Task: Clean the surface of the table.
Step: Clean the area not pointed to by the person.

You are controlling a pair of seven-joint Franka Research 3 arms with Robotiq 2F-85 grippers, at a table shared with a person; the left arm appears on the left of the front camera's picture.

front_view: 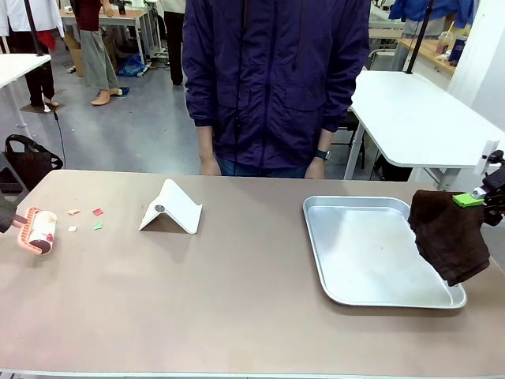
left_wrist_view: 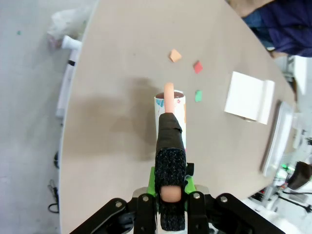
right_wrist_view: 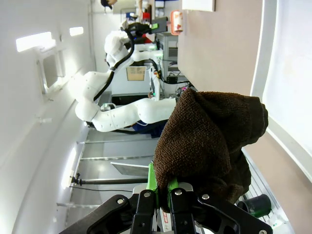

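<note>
While the left gripper [left_wrist_view: 170,189] clamps a lint roller [front_view: 39,230] at the left end of the table [front_view: 197,300] near paper scraps [front_view: 97,212], the right gripper [right_wrist_view: 163,190] pinches a brown cloth [front_view: 448,237] hanging over the metal tray [front_view: 363,253], at its right rim.

Beige-brown table [front_view: 237,300], silver tray [front_view: 371,253], dark-brown cloth [front_view: 450,237], pink roller [front_view: 38,230]

No lettering, label, brand or number is legible on the table [front_view: 237,300] or its items.
</note>
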